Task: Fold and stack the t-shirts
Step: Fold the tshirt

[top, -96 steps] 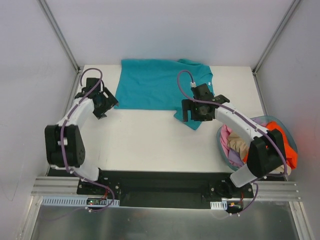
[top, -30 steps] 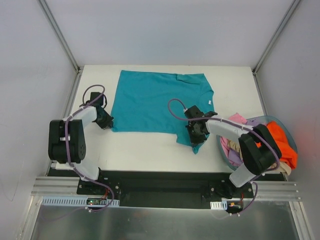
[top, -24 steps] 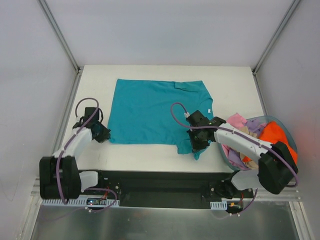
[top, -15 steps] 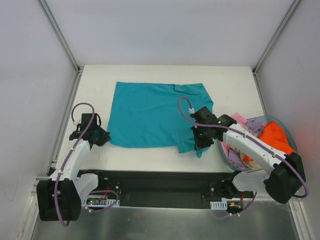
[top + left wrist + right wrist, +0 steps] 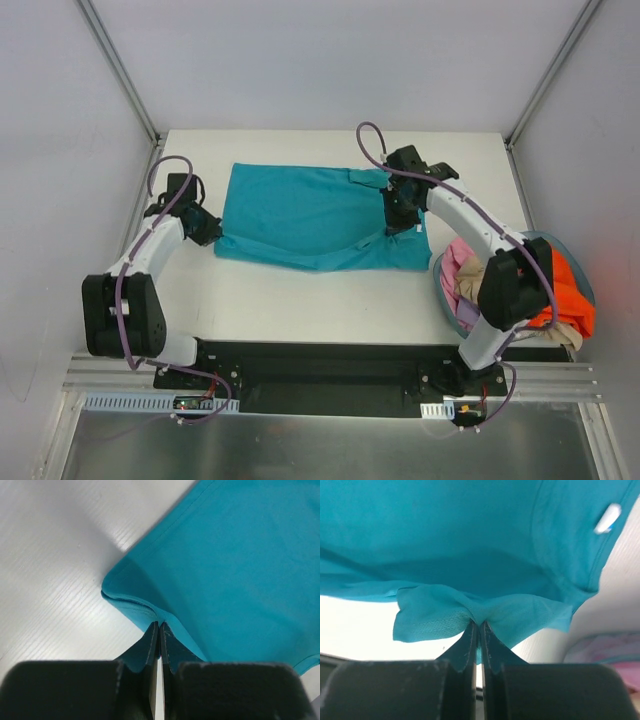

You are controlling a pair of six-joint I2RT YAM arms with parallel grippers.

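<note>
A teal t-shirt point(image 5: 300, 215) lies across the far half of the white table point(image 5: 300, 300), its near part doubled over towards the back. At the shirt's left corner my left gripper point(image 5: 207, 229) is shut on the cloth; the left wrist view has the jaws point(image 5: 159, 626) pinching a folded teal corner point(image 5: 130, 600) just above the table. My right gripper point(image 5: 400, 217) is shut on the shirt's right side. Its wrist view shows a bunched flap of teal cloth point(image 5: 435, 615) held between the jaws point(image 5: 479, 625), with the white neck tag point(image 5: 609, 518) at the upper right.
A round blue-grey basket point(image 5: 587, 300) stands at the right near corner. It holds an orange shirt point(image 5: 565, 290), a pink one point(image 5: 462, 262) and a tan one point(image 5: 472, 290). Grey walls and metal posts close the table in on three sides.
Both grippers have moved away from the near edge towards the back, carrying the shirt's near edge with them. The teal shirt now lies as a narrower, doubled band.
</note>
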